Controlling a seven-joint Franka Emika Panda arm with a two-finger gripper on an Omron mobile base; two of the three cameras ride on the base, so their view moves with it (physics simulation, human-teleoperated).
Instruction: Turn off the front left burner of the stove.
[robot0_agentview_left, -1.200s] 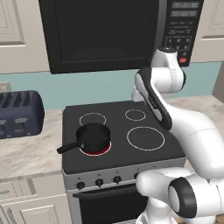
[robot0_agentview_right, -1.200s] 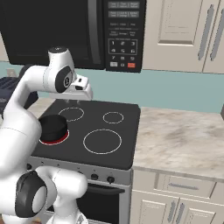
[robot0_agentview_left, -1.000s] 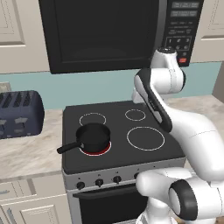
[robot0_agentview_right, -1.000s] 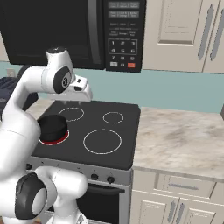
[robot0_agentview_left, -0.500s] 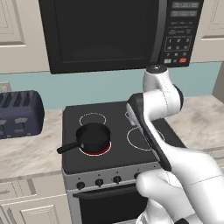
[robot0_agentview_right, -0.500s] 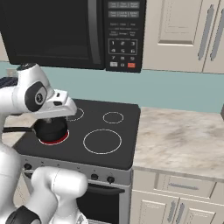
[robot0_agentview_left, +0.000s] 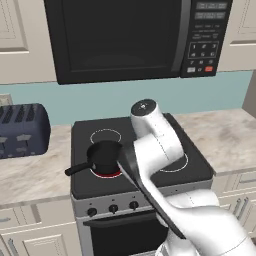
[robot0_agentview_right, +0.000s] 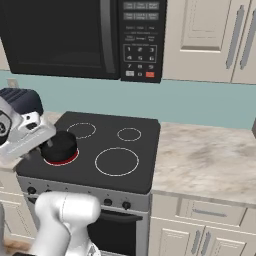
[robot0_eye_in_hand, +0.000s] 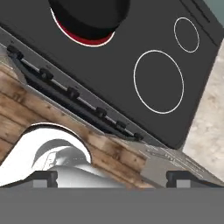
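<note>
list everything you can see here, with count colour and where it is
stove: 1, black glass top with silver front, between the counters
front left burner: 1, white ring glowing red, under the pan
other burner rings: 3, white, on the rest of the glass top
pan: 1, black with a handle, on the front left burner
knobs: about 6, black, in a row on the silver panel
microwave: 1, black with a keypad, above the stove
toaster: 1, dark blue, on the counter left of the stove
counters: 2, mottled beige, either side of the stove
cabinets: cream, above and below the counters
hand: 1, dark fingertips wide open, holding nothing, in front of the knob panel
</note>
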